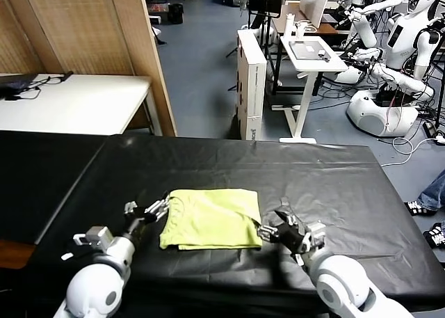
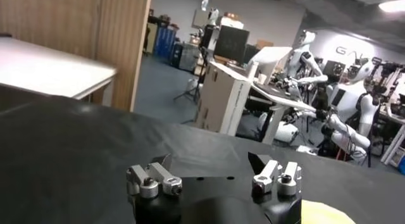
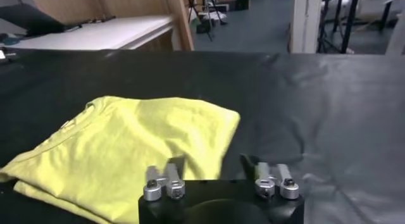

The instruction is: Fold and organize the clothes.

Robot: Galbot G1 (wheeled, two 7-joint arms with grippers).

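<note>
The lime yellow-green T-shirt lies folded into a compact rectangle on the black table, near its front edge. It fills the near part of the right wrist view; a corner shows in the left wrist view. My left gripper is open and empty just off the shirt's left edge. My right gripper is open and empty at the shirt's front right corner, with one finger over the cloth edge. No white print shows.
A white table and wooden panels stand at the back left. A white box, a small white desk and other robots stand beyond the table's far edge.
</note>
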